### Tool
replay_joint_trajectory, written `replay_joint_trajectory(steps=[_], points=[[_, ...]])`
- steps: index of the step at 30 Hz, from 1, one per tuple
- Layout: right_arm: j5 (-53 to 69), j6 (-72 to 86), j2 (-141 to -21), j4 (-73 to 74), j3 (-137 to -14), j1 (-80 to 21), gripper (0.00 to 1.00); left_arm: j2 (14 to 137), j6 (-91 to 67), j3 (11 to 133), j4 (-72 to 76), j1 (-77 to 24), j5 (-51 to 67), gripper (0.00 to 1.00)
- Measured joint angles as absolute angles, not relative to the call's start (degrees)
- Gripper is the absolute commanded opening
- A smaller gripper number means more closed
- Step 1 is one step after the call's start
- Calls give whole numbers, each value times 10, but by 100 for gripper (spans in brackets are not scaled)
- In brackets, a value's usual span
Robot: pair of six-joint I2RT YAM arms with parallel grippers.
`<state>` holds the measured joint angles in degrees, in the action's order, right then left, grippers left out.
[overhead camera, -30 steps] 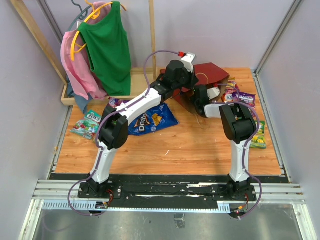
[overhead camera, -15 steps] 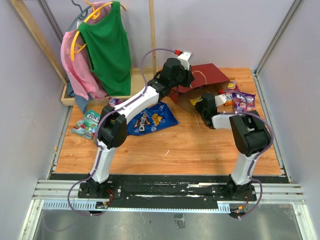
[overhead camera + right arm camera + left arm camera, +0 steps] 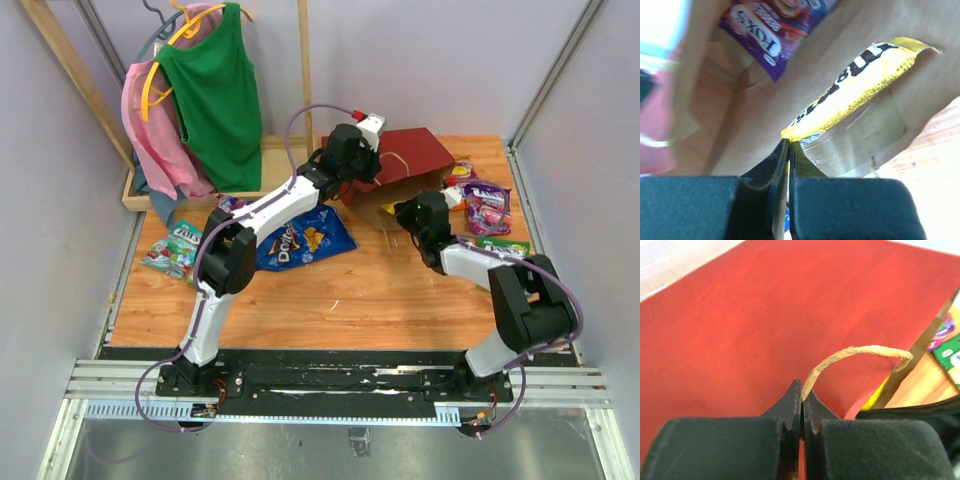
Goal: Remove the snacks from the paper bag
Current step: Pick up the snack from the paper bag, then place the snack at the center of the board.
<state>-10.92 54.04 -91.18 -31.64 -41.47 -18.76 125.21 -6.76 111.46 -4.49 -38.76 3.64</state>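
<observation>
The paper bag point(image 3: 425, 152), red outside and brown inside, lies tilted at the back of the table with its mouth toward the right arm. My left gripper point(image 3: 362, 172) is shut on its pale cord handle point(image 3: 855, 352) against the red wall point(image 3: 765, 315). At the bag's mouth, my right gripper point(image 3: 402, 212) is shut on the end of a yellow bar point(image 3: 855, 85), which lies against the brown inside point(image 3: 755, 120). A purple candy bag point(image 3: 772, 25) lies deeper in. The blue Doritos bag point(image 3: 300, 240), a teal packet point(image 3: 172, 250), purple candy bags point(image 3: 488, 205) and a green packet point(image 3: 503, 245) lie on the table.
A wooden rack point(image 3: 300, 60) with a green garment point(image 3: 215, 95) and a pink one point(image 3: 150, 120) stands at the back left. Walls close in the table point(image 3: 350, 290) on the left, right and back.
My right gripper has risen at the bag's mouth with the yellow bar, its elbow swinging far right. The left gripper kept the handle and the bag shifted a little.
</observation>
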Motion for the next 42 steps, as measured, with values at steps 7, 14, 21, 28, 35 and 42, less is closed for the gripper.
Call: replay_joint_trajectory(steps=[7, 14, 21, 28, 35, 42], points=[[-86, 486, -788, -282, -391, -188, 1, 1250, -43, 1089, -60, -380, 22, 0], [-71, 453, -660, -221, -316, -188, 1, 1250, -43, 1089, -63, -363, 22, 0], [-66, 432, -539, -136, -262, -176, 1, 1249, -37, 1087, -63, -356, 24, 1], [-48, 429, -477, -45, -232, -163, 1, 1235, -27, 1068, -66, -348, 33, 1], [-35, 441, -473, 31, -214, -162, 1, 1225, -27, 1063, -65, -341, 39, 1], [83, 451, -583, 39, -215, -18, 1, 1223, -27, 1061, -65, -339, 47, 0]])
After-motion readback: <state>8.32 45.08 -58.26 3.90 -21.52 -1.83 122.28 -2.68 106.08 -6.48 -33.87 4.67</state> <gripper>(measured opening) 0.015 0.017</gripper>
